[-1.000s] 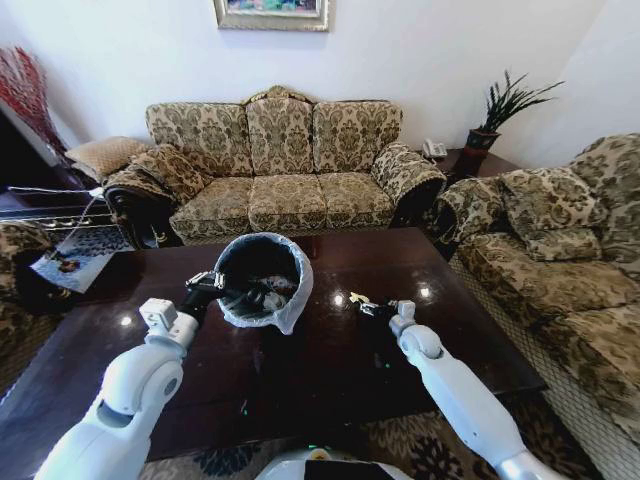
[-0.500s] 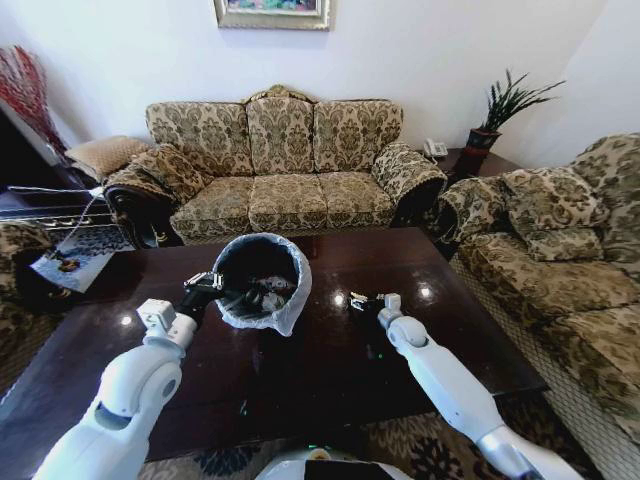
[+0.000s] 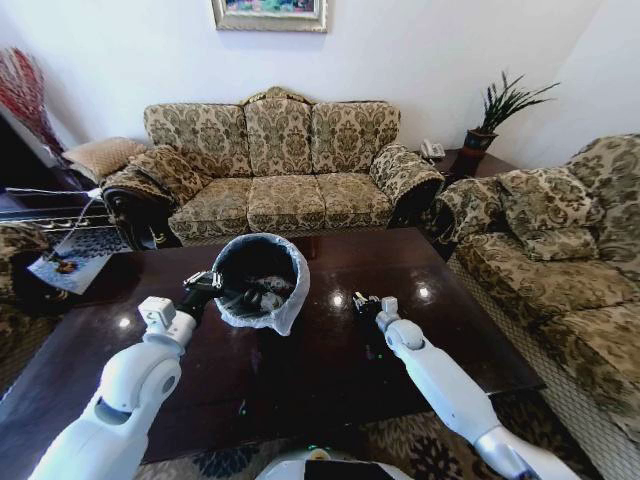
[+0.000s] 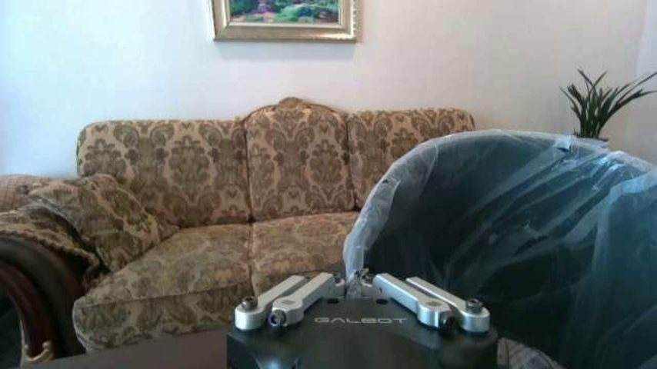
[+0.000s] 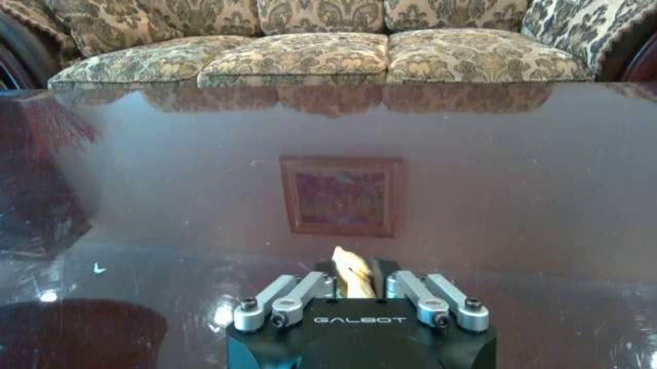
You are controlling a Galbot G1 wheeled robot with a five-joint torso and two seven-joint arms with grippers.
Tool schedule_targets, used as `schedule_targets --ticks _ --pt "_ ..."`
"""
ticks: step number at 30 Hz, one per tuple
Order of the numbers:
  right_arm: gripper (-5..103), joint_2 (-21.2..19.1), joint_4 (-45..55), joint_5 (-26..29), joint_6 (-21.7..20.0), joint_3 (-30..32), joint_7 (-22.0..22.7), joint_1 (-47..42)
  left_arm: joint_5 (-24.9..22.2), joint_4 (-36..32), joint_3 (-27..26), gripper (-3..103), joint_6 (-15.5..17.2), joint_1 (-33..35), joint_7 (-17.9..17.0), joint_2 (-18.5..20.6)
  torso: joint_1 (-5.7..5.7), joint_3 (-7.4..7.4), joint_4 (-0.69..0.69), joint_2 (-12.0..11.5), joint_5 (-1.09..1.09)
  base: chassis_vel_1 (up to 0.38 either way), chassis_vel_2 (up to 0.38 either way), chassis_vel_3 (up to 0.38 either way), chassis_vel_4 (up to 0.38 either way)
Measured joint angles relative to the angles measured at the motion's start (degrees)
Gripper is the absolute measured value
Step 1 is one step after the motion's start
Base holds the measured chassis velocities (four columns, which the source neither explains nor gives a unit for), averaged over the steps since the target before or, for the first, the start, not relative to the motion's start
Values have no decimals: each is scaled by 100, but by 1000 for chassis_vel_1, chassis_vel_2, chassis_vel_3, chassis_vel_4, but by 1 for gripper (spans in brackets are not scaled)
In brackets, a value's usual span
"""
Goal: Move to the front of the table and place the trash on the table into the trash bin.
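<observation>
The worktop (image 3: pixel 330 370) is a large rectangle of glossy dark brown wood filling the lower middle of the head view, its surface mirroring the sofa and a framed picture. The trash bin (image 3: pixel 262 283) sits left of centre, a small round black bin tipped so its mouth faces the camera, lined with a translucent white bag (image 4: pixel 575 161) folded over the rim; pale litter lies inside. A small yellowish scrap (image 5: pixel 352 274) stands pinched between the right hand's fingers, above the worktop.
</observation>
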Motion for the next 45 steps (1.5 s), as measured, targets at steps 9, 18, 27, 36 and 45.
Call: schedule_targets --ticks 9,18,27,36,45 --pt "0 24 108 -17 4 120 38 -153 -5 29 12 2 -29 -17 11 -2 1 1 3 -1 3 0 0 0 0" --pt "0 -198 1039 282 23 379 350 -247 -8 14 36 2 -35 -18 19 -6 4 5 -3 -4 1 0 0 0 0" --pt "0 -1014 2851 1272 -156 -282 604 1355 38 34 140 2 -21 -7 34 -30 2 2 0 -4 -2 0 0 0 0" --pt "0 -749 3671 2598 -544 -1813 898 3872 29 42 104 2 21 -19 34 12 1 1 1 -2 -3 0 0 0 0" --pt "0 -511 4121 3051 -662 -3143 1334 4021 25 132 117 2 21 -97 19 -64 1 1 -2 -2 1 0 0 0 0"
